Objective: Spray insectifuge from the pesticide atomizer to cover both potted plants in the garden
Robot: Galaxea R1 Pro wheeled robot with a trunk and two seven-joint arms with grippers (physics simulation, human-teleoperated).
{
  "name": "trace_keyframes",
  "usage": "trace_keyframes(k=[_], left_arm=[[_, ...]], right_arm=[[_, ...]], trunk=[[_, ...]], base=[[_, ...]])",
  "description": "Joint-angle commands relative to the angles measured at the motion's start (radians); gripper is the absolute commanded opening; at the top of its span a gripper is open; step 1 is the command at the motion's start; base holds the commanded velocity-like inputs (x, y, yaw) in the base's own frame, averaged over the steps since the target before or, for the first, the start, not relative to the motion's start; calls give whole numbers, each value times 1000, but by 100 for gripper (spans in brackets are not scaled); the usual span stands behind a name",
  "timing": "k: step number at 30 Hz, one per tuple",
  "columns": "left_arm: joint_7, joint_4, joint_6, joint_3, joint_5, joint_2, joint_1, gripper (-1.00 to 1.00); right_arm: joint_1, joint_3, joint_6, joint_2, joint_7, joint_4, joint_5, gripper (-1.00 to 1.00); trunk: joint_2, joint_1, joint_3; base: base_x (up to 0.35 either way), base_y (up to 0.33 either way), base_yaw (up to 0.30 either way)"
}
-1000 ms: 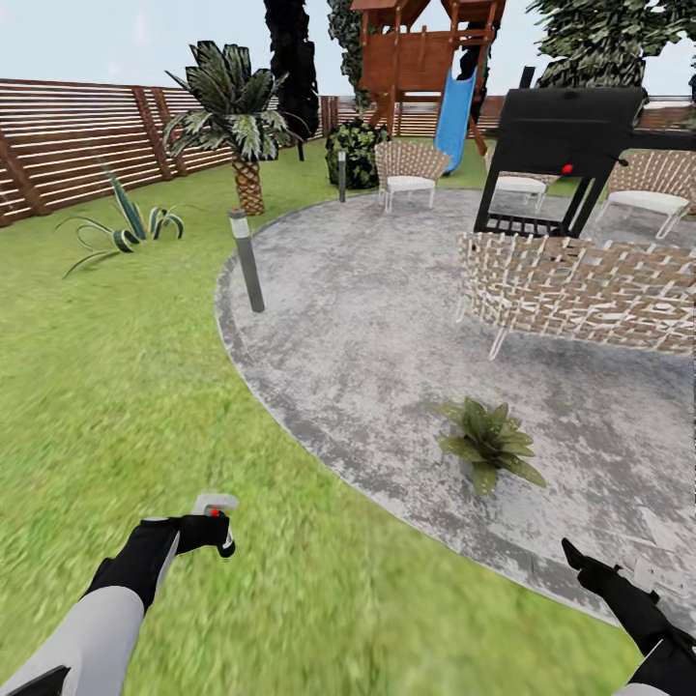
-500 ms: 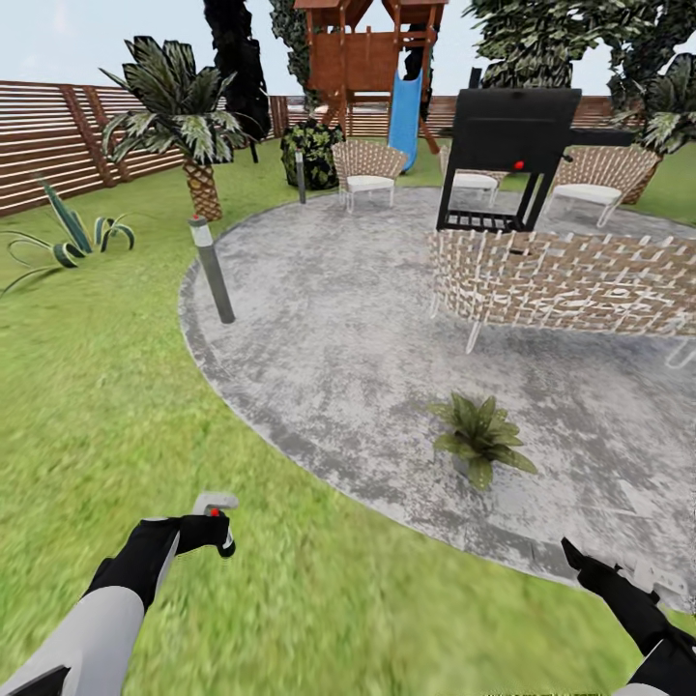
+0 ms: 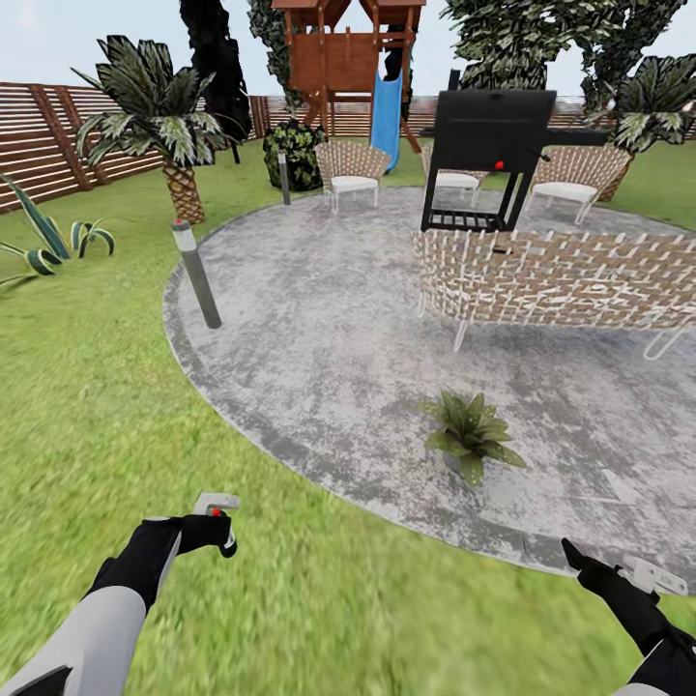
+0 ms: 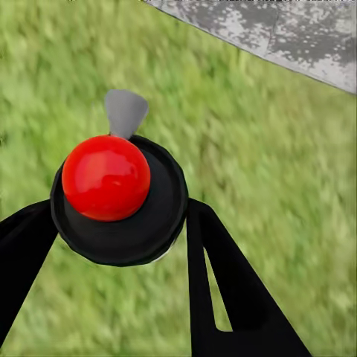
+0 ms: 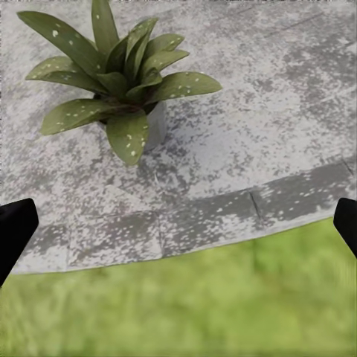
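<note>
Green lawn bordered the round mottled grey paved patio. Left tool pinched the red-knobbed pesticide atomizer; right tool spread. Small green-leaved potted plant stood on the paving.

Ahead of my grippers: woven sofa, black grill behind it, three woven chairs beyond. Ahead-left: grey bollard lamp, palm, striped agave. Farthest off: wooden play tower with blue slide.
</note>
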Motion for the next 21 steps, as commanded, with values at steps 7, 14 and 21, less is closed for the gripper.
trace_keyframes(k=[7,14,21], left_arm=[[-9,-2,4,7,-8,-1,-1,-100],[-9,-2,4,7,-8,-1,-1,-100],[-9,-1,5,7,-8,-1,-1,-100]], right_arm=[[-2,-4,3,1,7,-2,4,100],[-2,-4,3,1,7,-2,4,100],[-2,-4,3,1,7,-2,4,100]], trunk=[[49,-27,21],[98,-54,43],[147,-81,67]], base=[[0,0,0],[0,0,0],[0,0,-34]])
